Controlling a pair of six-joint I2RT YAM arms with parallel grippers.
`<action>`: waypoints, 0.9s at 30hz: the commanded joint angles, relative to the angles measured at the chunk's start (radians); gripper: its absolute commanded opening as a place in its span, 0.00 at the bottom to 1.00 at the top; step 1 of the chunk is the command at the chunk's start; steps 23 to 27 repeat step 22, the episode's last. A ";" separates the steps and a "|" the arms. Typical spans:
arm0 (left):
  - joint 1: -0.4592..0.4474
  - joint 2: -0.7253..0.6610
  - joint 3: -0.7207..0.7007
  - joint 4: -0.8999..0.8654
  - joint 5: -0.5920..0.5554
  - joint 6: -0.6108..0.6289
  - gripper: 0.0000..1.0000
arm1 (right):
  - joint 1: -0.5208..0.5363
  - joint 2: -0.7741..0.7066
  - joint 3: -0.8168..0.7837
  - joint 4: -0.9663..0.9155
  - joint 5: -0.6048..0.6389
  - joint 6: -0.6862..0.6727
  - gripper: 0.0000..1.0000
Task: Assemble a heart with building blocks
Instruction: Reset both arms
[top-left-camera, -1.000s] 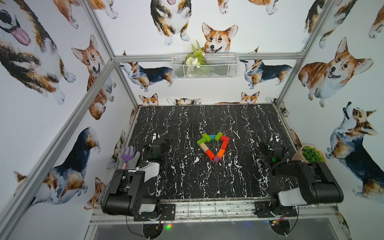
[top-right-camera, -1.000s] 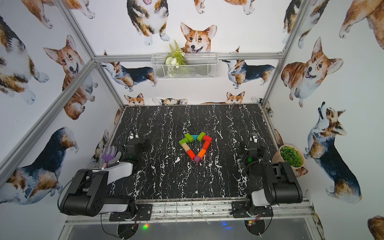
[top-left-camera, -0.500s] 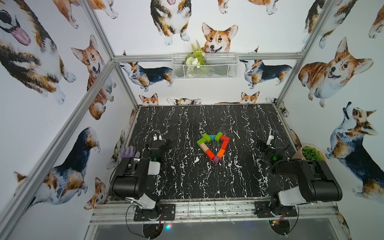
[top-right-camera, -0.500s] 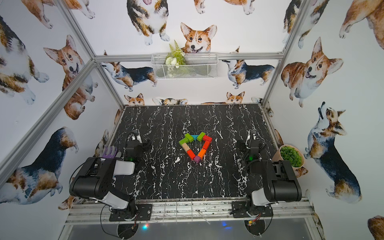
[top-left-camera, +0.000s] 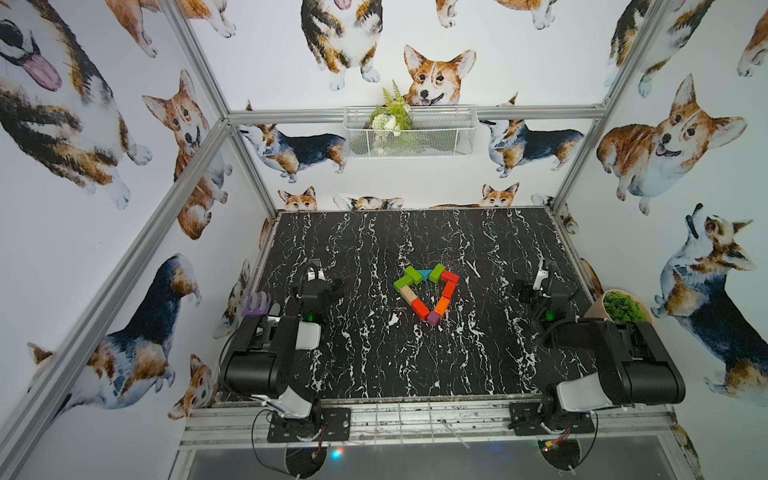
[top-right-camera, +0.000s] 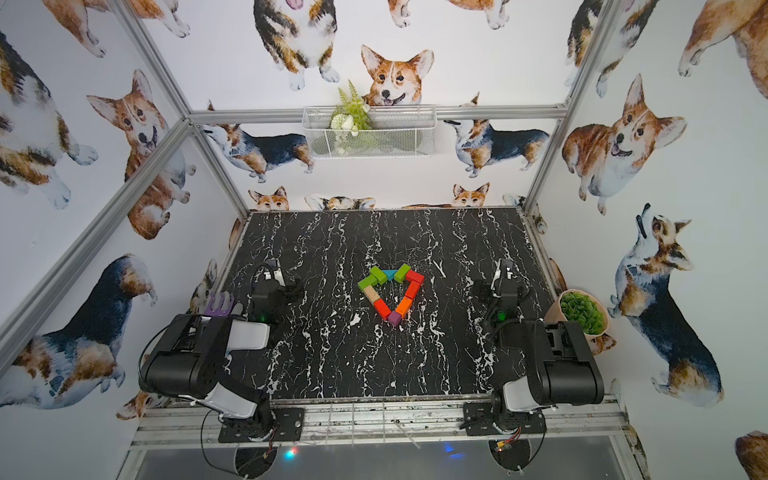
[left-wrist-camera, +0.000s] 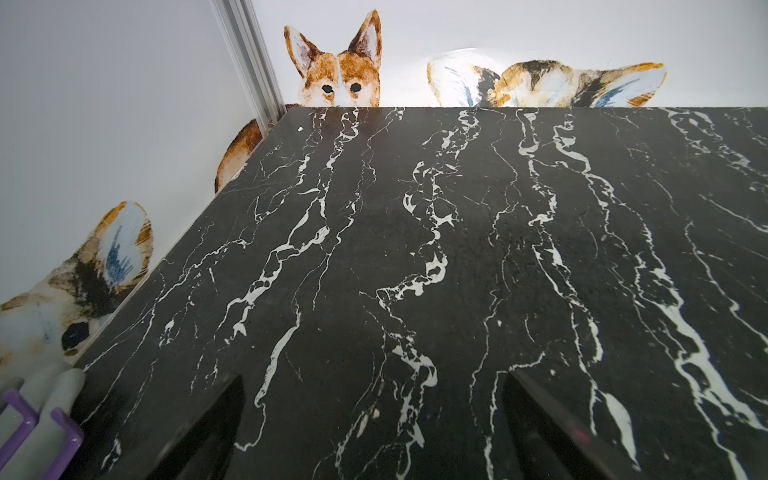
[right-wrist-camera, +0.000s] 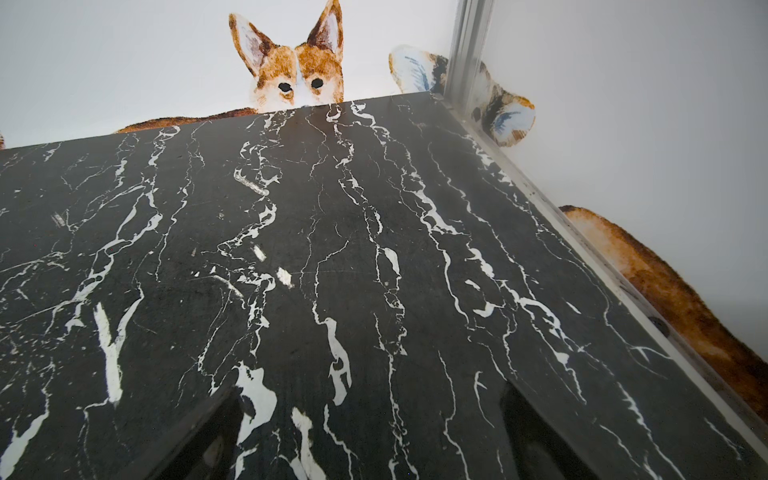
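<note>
The heart (top-left-camera: 420, 308) lies assembled at the centre of the black marbled surface (top-left-camera: 374, 357). Green and teal blocks form the far side and the purple cube (top-left-camera: 433, 318) forms the near tip, with all blocks touching in a closed outline.

Left gripper (left-wrist-camera: 374, 386): jaws apart, nothing between them, positioned over the surface near the purple toy rake (top-left-camera: 257, 303).

Right gripper (right-wrist-camera: 371, 386): jaws apart, holding nothing, positioned near the opposite edge.

Both grippers are well apart from the heart.

Compared with one second ago, the left arm has folded upright toward its base and the right arm has shifted slightly. The heart is unchanged.
</note>
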 joint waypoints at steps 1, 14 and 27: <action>0.001 0.002 0.005 0.025 0.011 0.015 1.00 | -0.001 0.001 0.002 0.024 -0.011 -0.005 1.00; 0.002 0.001 0.021 -0.004 0.102 0.045 1.00 | 0.000 0.001 0.004 0.024 -0.010 -0.002 0.99; 0.018 -0.003 0.001 0.025 0.166 0.049 1.00 | 0.000 0.000 0.002 0.025 -0.011 -0.004 0.99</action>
